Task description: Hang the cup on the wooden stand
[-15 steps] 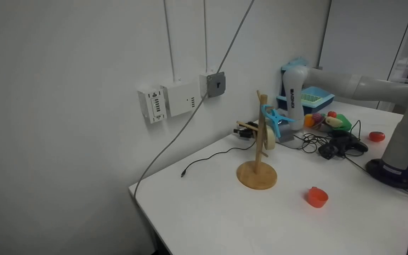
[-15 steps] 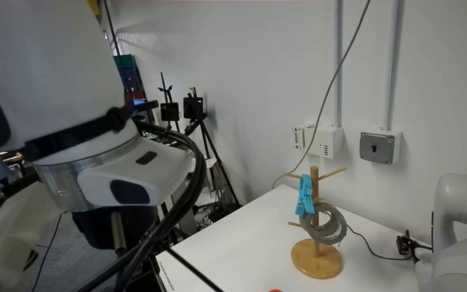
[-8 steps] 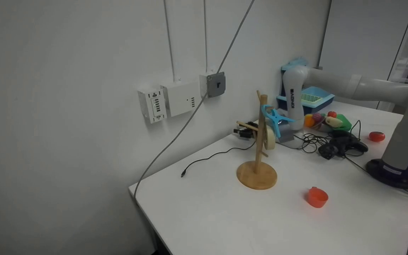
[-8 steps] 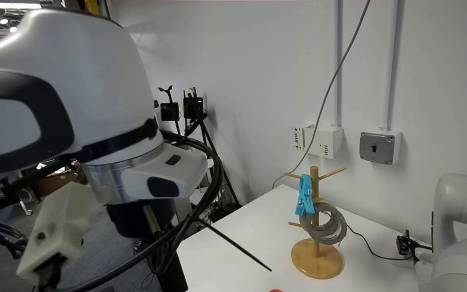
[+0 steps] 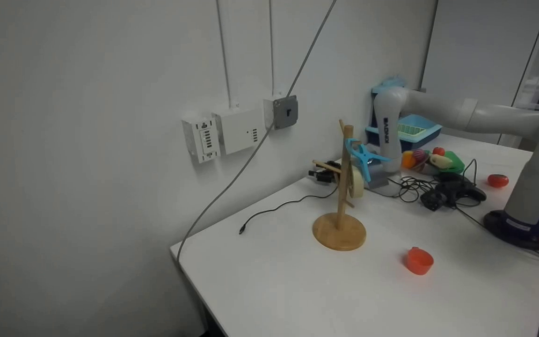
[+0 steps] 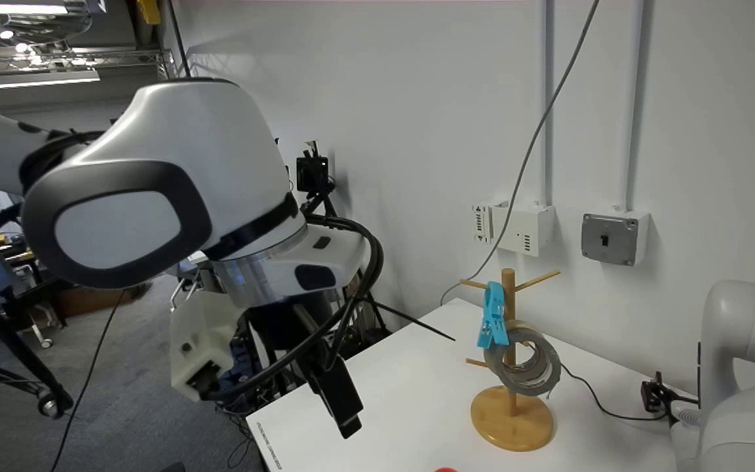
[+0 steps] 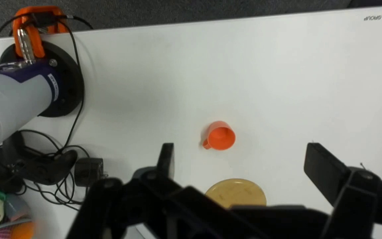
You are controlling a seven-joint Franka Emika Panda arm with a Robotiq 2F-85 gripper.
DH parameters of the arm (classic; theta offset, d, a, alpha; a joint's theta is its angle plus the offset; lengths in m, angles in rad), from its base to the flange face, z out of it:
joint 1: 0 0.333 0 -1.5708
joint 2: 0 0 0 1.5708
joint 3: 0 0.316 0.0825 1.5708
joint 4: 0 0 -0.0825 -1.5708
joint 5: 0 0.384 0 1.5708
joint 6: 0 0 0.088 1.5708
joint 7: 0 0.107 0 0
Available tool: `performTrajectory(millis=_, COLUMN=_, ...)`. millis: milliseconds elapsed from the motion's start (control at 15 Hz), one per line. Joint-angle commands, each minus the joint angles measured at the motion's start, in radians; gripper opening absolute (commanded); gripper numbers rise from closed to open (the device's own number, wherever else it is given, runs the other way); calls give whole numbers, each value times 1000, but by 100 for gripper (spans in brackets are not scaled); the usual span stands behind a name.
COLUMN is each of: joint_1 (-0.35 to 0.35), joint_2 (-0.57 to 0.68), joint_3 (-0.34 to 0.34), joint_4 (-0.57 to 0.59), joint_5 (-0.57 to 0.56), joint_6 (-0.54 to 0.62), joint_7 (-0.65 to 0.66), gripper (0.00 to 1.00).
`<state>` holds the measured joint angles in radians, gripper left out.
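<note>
The small red-orange cup (image 5: 419,261) stands upright on the white table, in front of the wooden stand (image 5: 339,231). Only a sliver of the cup's rim (image 6: 445,469) shows in an exterior view, where the whole stand (image 6: 512,419) shows. In the wrist view, the cup (image 7: 222,137) lies beyond the fingertips, its handle to the lower left. The stand's base (image 7: 235,192) shows between the fingers, partly hidden by the gripper. My gripper (image 7: 240,152) is wide open, empty and above the table. Its black finger (image 6: 341,400) also shows left of the stand in an exterior view.
A blue clamp (image 6: 493,314) and tape rolls (image 6: 525,364) hang on the stand. Another white arm (image 5: 531,182) stands on the table. Black cables and a black device (image 5: 454,189), toy food (image 5: 439,160), a red round thing (image 5: 498,180) and a blue bin (image 5: 417,131) lie further back.
In an exterior view my arm has swung to the right, further from that camera, and a gripper finger has come into sight. The cup and stand have not moved.
</note>
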<state>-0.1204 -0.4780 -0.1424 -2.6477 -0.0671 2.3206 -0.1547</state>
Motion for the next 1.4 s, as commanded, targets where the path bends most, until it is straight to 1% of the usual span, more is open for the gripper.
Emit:
performTrajectory(millis=0, joint_1=23, joint_2=83, joint_3=34, joint_4=22, joint_5=21, joint_6=92, joint_7=64, gripper=100)
performTrajectory(millis=67, joint_1=28, joint_2=87, joint_3=43, joint_4=17, joint_5=20, joint_6=91, joint_7=68, gripper=100)
performTrajectory(millis=133, joint_1=15, joint_2=56, joint_3=33, joint_4=4, joint_5=3, joint_6=69, joint_7=48, gripper=100)
performTrajectory(millis=267, joint_1=22, joint_2=77, joint_3=45, joint_4=5, joint_5=3, joint_6=77, joint_7=60, gripper=100)
performTrajectory(millis=600, joint_1=23, joint_2=81, joint_3=46, joint_4=9, joint_5=3, joint_6=77, joint_7=61, gripper=100)
performTrajectory(millis=1000, joint_1=32, joint_2=154, joint_3=42, joint_4=15, joint_5=8, joint_6=93, joint_7=43, gripper=100)
performTrajectory(millis=1333, joint_1=50, joint_2=240, joint_3=46, joint_4=26, joint_5=22, joint_6=118, joint_7=28, gripper=100)
